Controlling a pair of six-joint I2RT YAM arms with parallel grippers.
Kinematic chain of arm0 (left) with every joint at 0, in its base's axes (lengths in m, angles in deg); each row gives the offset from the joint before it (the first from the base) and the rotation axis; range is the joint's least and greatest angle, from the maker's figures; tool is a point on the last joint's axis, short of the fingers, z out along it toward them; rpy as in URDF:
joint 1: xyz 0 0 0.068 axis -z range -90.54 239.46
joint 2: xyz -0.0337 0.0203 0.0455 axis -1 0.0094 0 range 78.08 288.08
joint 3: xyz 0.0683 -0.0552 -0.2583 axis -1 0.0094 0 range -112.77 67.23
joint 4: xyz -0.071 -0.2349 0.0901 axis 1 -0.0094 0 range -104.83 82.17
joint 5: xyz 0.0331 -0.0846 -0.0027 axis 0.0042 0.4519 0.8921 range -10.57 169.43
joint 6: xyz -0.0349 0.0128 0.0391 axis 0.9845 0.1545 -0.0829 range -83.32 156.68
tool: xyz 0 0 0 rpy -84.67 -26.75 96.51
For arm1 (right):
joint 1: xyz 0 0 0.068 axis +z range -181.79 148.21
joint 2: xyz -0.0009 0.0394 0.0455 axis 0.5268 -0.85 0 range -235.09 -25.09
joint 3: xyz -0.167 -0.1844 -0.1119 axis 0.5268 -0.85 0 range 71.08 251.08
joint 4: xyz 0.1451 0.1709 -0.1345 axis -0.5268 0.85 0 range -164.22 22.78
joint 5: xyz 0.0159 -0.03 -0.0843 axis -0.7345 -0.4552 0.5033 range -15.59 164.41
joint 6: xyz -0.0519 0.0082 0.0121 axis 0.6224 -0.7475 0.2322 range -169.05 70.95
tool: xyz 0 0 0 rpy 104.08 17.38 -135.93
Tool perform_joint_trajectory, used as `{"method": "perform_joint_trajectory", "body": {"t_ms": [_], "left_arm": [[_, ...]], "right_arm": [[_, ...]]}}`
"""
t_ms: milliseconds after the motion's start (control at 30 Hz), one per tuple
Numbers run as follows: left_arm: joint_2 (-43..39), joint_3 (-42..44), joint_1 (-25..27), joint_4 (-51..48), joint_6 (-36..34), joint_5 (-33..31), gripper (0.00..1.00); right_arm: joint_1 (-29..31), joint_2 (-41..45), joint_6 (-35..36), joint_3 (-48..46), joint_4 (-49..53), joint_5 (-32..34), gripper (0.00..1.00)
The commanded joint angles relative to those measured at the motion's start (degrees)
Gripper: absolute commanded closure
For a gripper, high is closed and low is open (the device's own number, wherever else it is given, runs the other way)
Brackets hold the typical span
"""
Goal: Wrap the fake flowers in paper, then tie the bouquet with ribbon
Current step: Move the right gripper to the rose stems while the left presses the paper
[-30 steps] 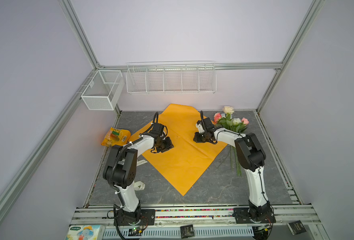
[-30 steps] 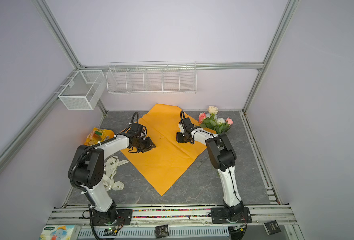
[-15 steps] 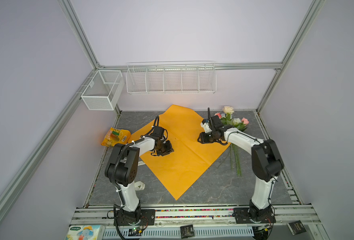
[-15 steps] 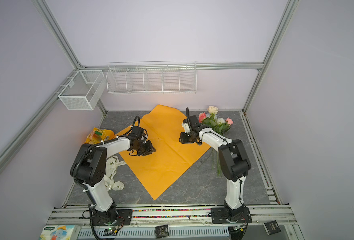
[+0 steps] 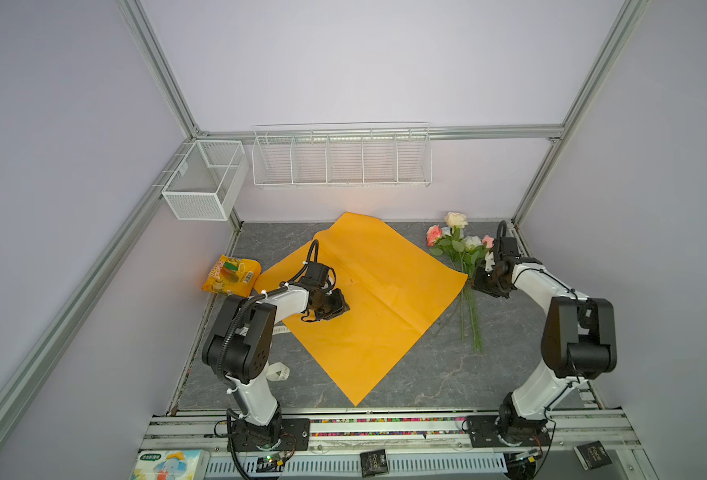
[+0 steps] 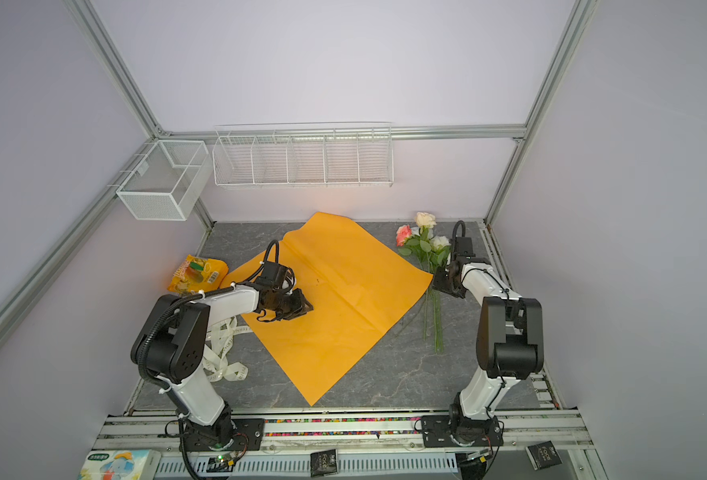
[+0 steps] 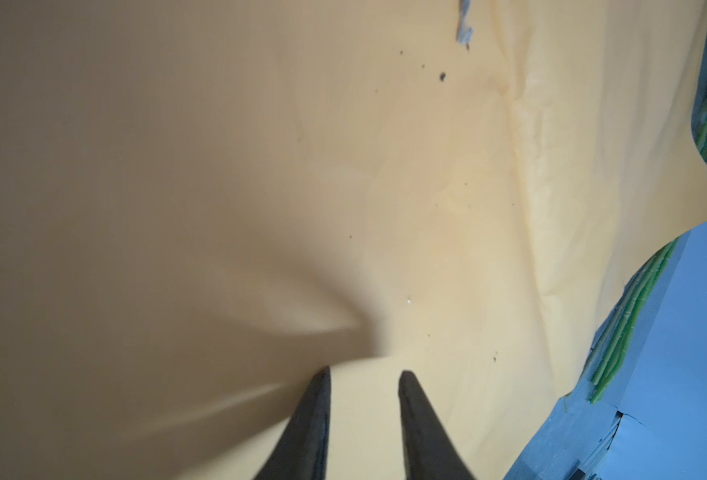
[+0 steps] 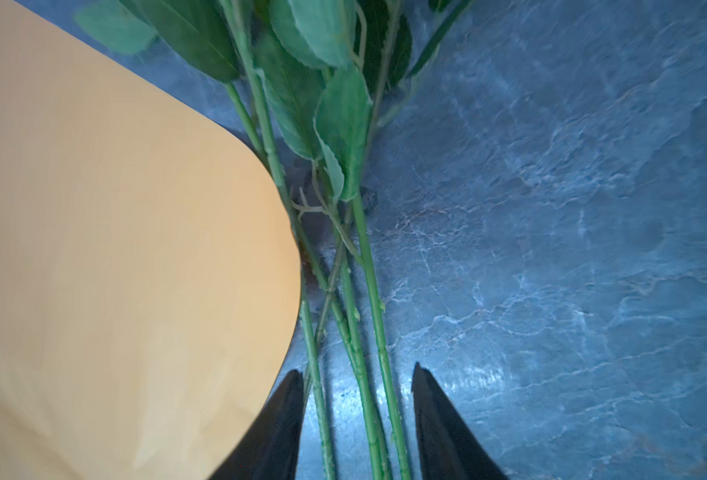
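Observation:
The bouquet of fake flowers (image 5: 460,249) (image 6: 426,245) lies on the grey table at the right, pink and cream heads toward the back wall, long green stems (image 8: 368,270) pointing forward. My right gripper (image 5: 482,286) (image 6: 443,282) (image 8: 358,370) is open and low over the stems, with one finger on each side of them. It has not closed on them. My left gripper (image 5: 339,305) (image 6: 304,305) (image 7: 364,372) hovers low over the orange paper (image 5: 368,299) (image 7: 219,166), open by a narrow gap with nothing between its fingers.
The orange paper's right corner (image 8: 115,249) lies against the stems. A yellow snack bag (image 5: 231,274) sits at the left. A cream ribbon (image 6: 223,353) lies by the left arm's base. Wire baskets (image 5: 341,156) hang on the back wall.
My right arm has swung off the orange paper to the right, onto the flower stems, and its jaws have opened wider. My left gripper has slid a little forward over the paper.

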Motion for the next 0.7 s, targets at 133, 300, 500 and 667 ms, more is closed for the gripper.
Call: {"method": "perform_joint_trajectory", "body": {"t_ms": [133,300,500,667], "left_arm": [[-0.96,2.46,0.29,-3.84,1.07,-4.10,0.70],[-1.92,2.98,0.28,-6.09,1.19,-8.24,0.71],[-2.94,4.32,0.30,-7.08,0.81,-9.87,0.72],[-3.22,5.49,0.26,-5.99,0.44,-7.75,0.73]], "right_arm": [[1.84,-7.64,4.17,6.91,4.82,2.84,0.45],[2.61,-10.96,4.83,9.16,4.56,2.75,0.44],[3.15,-14.53,2.70,13.30,4.47,3.24,0.39],[3.33,-19.99,2.26,20.77,8.14,5.76,0.34]]}}
